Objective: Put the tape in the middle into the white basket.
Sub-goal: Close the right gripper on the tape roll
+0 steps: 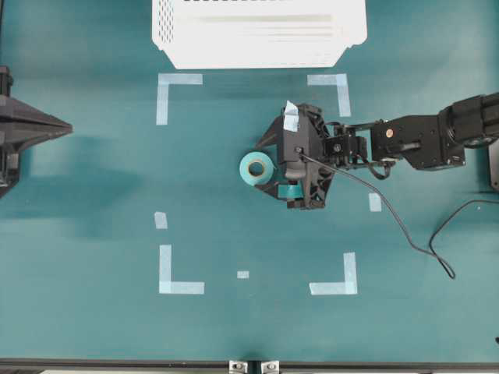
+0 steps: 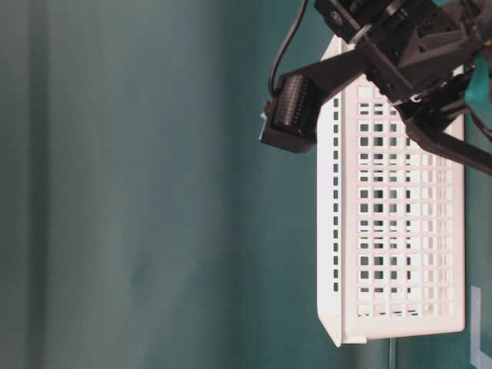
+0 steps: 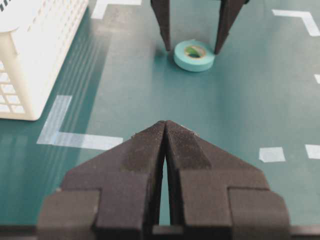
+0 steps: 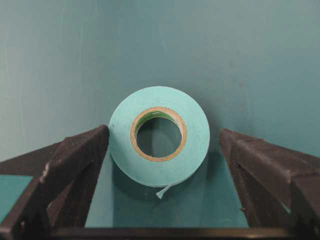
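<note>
The teal tape roll [image 1: 256,168] with a cardboard-coloured core lies flat on the green table, in the middle of the marked square. My right gripper [image 1: 270,167] is open and low over the table, with one finger on each side of the roll. In the right wrist view the tape [image 4: 159,135] sits between the fingers; the left finger [image 4: 90,150] touches its edge and the right one stands apart. The white basket [image 1: 257,35] stands at the far edge, and nothing shows inside it. My left gripper [image 1: 66,128] is shut and empty at the far left.
Pale-blue L-shaped corner marks [image 1: 175,86] frame the square, with small strips [image 1: 161,220] beside it. The right arm's black cable [image 1: 405,234] trails over the table. In the left wrist view the basket [image 3: 30,55] is at the left and the tape [image 3: 194,56] is ahead.
</note>
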